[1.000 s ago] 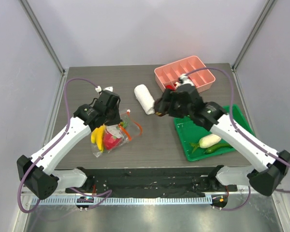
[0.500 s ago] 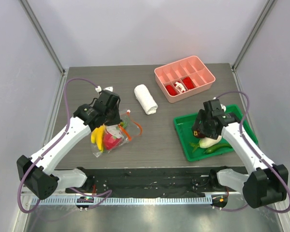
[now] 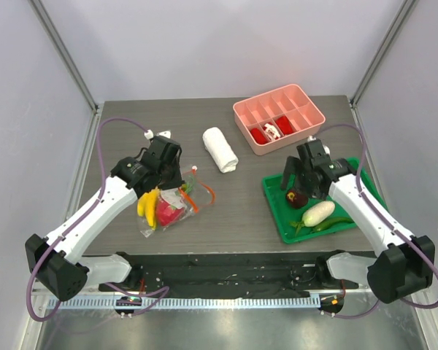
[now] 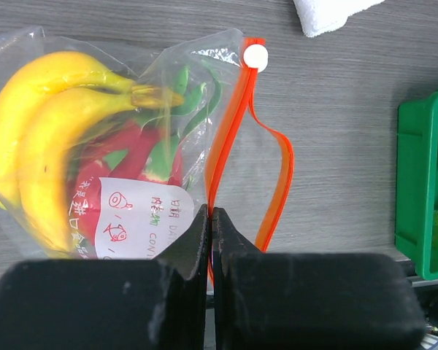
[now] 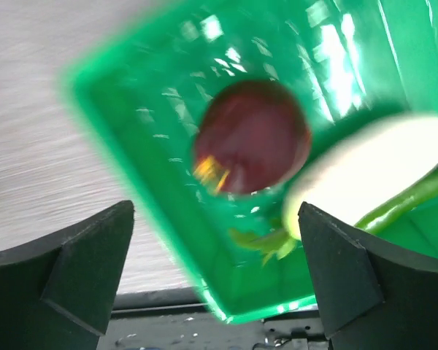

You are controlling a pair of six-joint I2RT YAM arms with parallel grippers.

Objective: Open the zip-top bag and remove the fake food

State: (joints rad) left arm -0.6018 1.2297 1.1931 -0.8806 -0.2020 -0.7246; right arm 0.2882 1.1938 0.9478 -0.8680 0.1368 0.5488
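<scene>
While the left gripper (image 4: 210,216) is clamped shut on the zip-top bag (image 4: 29,51) at its orange zip strip (image 4: 230,131), the bananas (image 4: 51,124) and dragon fruit (image 4: 124,157) lie inside, just ahead of its fingertips. The right gripper (image 5: 215,211) hangs wide open over the green tray (image 5: 124,102). The dark red fruit (image 5: 252,135) sits loose below, between its jaws, with the white vegetable (image 5: 372,164) beside it.

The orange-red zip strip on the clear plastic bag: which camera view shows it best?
Left wrist: the orange-red zip strip is large, sharp, parted into a loop. Top external shows it only small; right wrist misses it.
</scene>
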